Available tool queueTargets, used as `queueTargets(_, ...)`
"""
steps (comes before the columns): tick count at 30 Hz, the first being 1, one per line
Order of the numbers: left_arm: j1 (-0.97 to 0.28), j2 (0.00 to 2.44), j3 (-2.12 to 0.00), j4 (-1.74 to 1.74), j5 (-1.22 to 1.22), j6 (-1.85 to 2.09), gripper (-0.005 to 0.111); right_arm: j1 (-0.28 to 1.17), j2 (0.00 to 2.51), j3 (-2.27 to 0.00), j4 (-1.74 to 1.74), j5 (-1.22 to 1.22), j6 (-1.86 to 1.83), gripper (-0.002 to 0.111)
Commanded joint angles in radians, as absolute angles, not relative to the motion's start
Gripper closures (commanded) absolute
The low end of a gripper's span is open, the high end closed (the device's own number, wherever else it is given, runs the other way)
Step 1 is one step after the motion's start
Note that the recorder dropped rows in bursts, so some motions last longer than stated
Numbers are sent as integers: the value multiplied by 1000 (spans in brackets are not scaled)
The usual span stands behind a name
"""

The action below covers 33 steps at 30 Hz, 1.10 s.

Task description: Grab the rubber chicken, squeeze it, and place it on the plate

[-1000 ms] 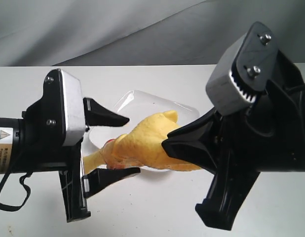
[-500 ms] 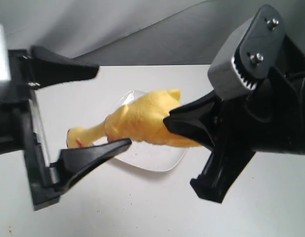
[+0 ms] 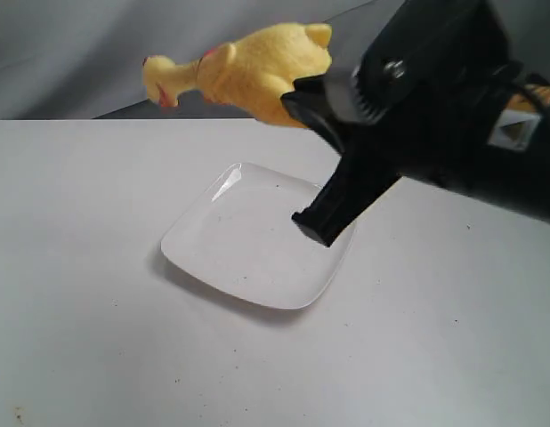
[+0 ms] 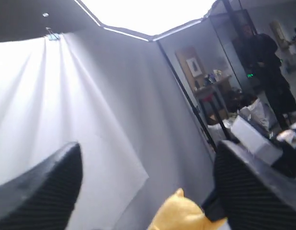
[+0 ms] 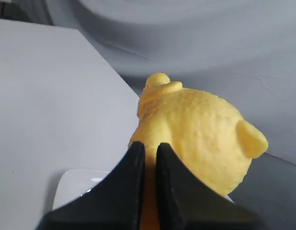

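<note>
We see the rubber chicken point(image 3: 257, 71) held in the air, well above the plate point(image 3: 248, 267) and towards its far side, head pointing left. The right gripper point(image 5: 149, 149) has its fingers pressed almost together, pinching the chicken's rear end. The right wrist view shows that narrow pinch. The left wrist view shows the left gripper point(image 4: 148, 153) spread wide, with a yellow scrap of the chicken between its fingers, untouched. The plate rests on the white table point(image 3: 88, 347). Half a second ago the chicken hung low over the plate with the left fingers flanking its neck. It has since risen, and that gripper has left the exterior view.
</note>
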State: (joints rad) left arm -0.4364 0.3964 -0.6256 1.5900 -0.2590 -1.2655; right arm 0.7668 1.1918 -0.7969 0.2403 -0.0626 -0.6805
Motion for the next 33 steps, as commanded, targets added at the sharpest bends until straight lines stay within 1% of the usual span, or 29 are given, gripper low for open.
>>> queueTargets(1, -442, 349, -629, 1607, -291, -1286, 71, 768, 1332, -804, 206, -203, -740, 108)
queueTargets(2, -442, 347, -629, 1622, -318, -1286, 81, 768, 1365, -804, 206, -224, -753, 108)
queueTargets(4, -442, 347, -629, 1677, -360, -1286, 96, 768, 1419, -804, 206, -236, -783, 108)
queueTargets(5, -442, 349, -629, 1741, -391, -1297, 107, 768, 1466, -804, 206, -235, -799, 108)
queueTargets(11, -440, 349, -596, 1744, -337, -1341, 107, 768, 1561, -795, 266, -213, -866, 108)
queueTargets(18, -440, 349, -584, 1744, -333, -1337, 107, 765, 1563, -646, 338, -229, -972, 108)
queueTargets(19, -440, 349, -584, 1744, -333, -1337, 107, 765, 1563, -643, 374, -221, -972, 104)
queueTargets(20, -440, 349, -584, 1744, -335, -1337, 107, 765, 1563, -642, 414, -216, -972, 96)
queueTargets(21, -440, 349, -584, 1744, -335, -1337, 107, 765, 1563, -642, 431, -213, -972, 90)
queueTargets(22, -440, 349, -584, 1744, -335, -1337, 107, 765, 1563, -642, 452, -213, -972, 80)
queueTargets(24, -440, 349, -584, 1744, -335, -1337, 107, 765, 1563, -642, 478, -213, -972, 65)
queueTargets(26, -440, 349, -584, 1744, -335, -1337, 107, 765, 1563, -642, 510, -213, -972, 55)
queueTargets(27, -440, 349, -584, 1744, -335, -1337, 107, 765, 1563, -642, 520, -213, -972, 53)
queueTargets(29, -440, 349, -584, 1744, -333, -1337, 107, 765, 1557, -642, 523, -215, -972, 53)
queueTargets(33, -440, 349, -584, 1744, -281, -1337, 107, 765, 1485, -642, 554, -217, -972, 58)
